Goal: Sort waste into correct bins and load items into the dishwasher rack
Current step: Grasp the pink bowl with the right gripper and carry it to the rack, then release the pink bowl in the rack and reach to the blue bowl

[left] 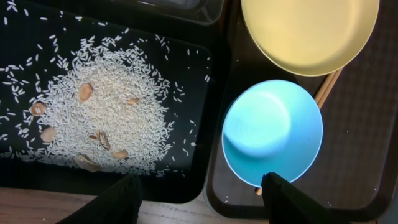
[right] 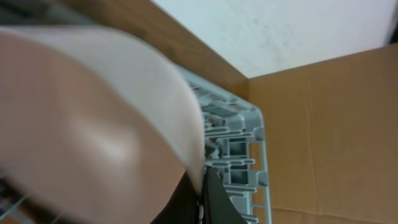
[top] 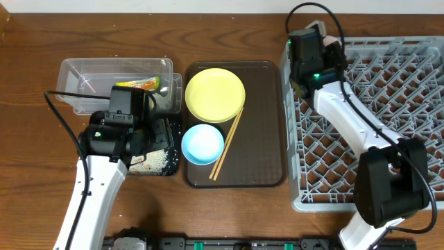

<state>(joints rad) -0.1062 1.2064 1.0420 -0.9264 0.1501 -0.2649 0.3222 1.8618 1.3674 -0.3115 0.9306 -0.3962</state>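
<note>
The left hand [left: 200,183] hangs released, its two dark fingers [left: 124,199] spread wide with nothing between them. It sits above the near edge where the black tray [left: 186,168] meets the brown serving tray [top: 267,125]. Inside the black tray lies a heap of loose rice [left: 106,112], with a few tan scraps mixed in and stray grains scattered around it.

Just beyond the black tray stands the clear tub [top: 76,76], and the printed snack wrapper [top: 142,83] lies in it. On the brown serving tray the yellow plate [top: 215,95] rests at the far side and the light-blue bowl [top: 202,144] sits upright nearer, just beside the plate. The chopsticks [top: 229,139] lie slanted together along the bowl's right side, their far ends at the plate's rim.

The right hand [right: 202,193] is clenched on the rim of a pale, curved thing that fills its blurred wrist view, probably the white bowl [right: 93,124]. It holds this at the far left corner of the dishwasher rack [top: 388,90], which stands on the wooden surface [top: 41,173] to the right of the brown tray.
</note>
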